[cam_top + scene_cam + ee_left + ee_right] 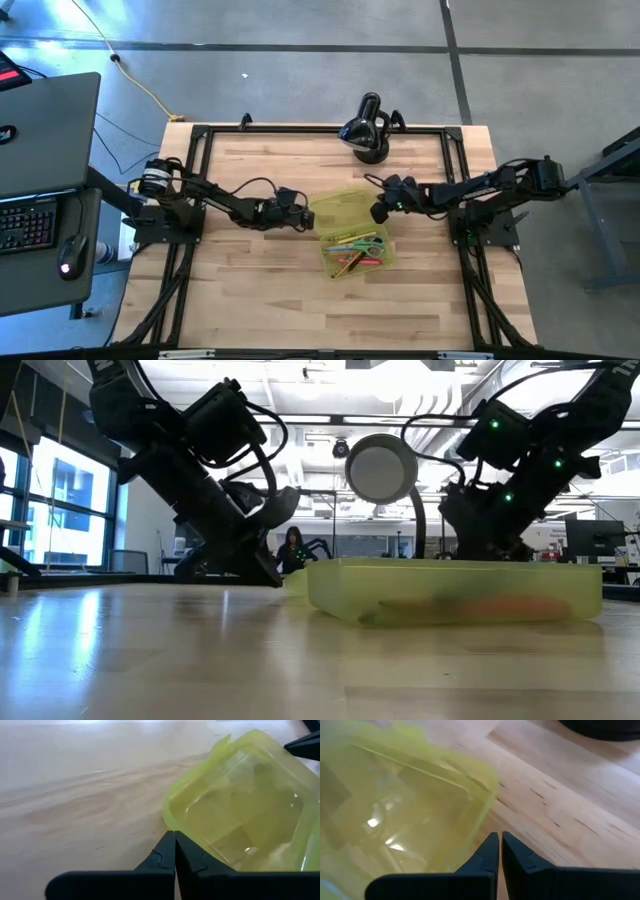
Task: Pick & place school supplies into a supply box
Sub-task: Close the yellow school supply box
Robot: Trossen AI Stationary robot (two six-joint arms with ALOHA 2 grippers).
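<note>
The yellow-green supply box [352,235] lies open on the table, its hollow lid half [338,208] toward the far edge. The near half [362,262] holds school supplies [355,247]: red, orange, blue and yellow pens and pencils and green scissors. My left gripper [305,218] is shut, its tips at the lid half's left rim. My right gripper [378,212] is shut, its tips at the lid half's right rim. In the low view the box [450,592] stands between the two arms. My left gripper [175,834] slants down from the table's left, its shut tips right at the lid half's rim near a corner [168,820]; whether they touch it I cannot tell. My right gripper [499,835] slants down from the table's right, its shut tips beside the lid half's rim [482,822]; touching or not, I cannot tell.
A black domed device on a stand [364,130] sits at the table's far edge, just behind the box. Bare wood stretches along the near side [300,310]. A black frame [200,135] runs around the table. A laptop and mouse sit off the table to the left.
</note>
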